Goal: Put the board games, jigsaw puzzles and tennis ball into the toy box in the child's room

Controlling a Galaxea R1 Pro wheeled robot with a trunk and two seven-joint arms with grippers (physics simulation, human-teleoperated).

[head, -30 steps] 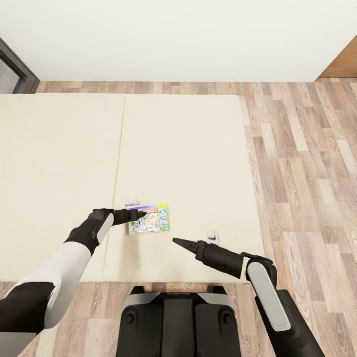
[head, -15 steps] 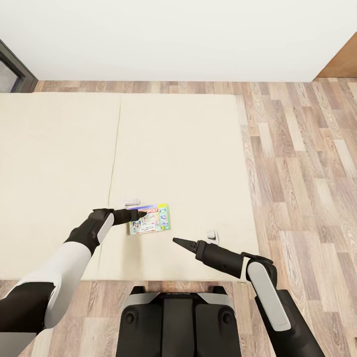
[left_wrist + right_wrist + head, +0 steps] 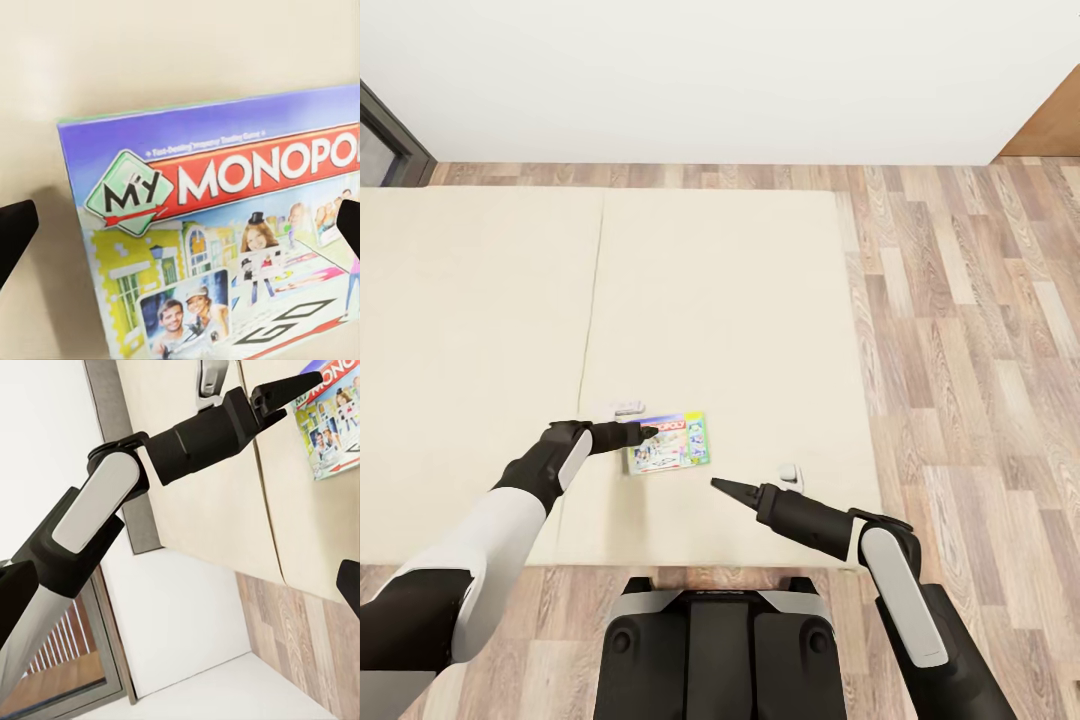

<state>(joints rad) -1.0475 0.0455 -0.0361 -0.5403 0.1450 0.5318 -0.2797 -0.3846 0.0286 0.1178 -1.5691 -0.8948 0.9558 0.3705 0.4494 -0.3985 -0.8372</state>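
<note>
Head view: a board game [image 3: 668, 442], its pale multicoloured cover lettered "My Monopoly", is held up by the left gripper above the beige bed [image 3: 480, 330], near the mattress edge closest to the robot. The left gripper [image 3: 647, 432] sits at the box's 9 o'clock edge, its dark tip overlapping the cover. In the left wrist view the board game [image 3: 225, 240] lies between two dark fingertips [image 3: 15, 232] seen at opposite edges of the frame, so the jaws are spread wide and have hold of the box. The right gripper [image 3: 722, 486] hangs above the mattress at about 5 o'clock from the box, apart from it and carrying nothing; its tip reads as a single point, so whether its fingers are spread or pressed together cannot be told. In the right wrist view the left gripper [image 3: 289, 390] reaches the board game [image 3: 330, 431]. The small white piece just beyond the box at 11 o'clock, and another [image 3: 788, 471] near the right arm, are parts of the robot's own wrists.

Progress, as judged: this game is already grasped and lifted, and it is being carried to the toy box.
</note>
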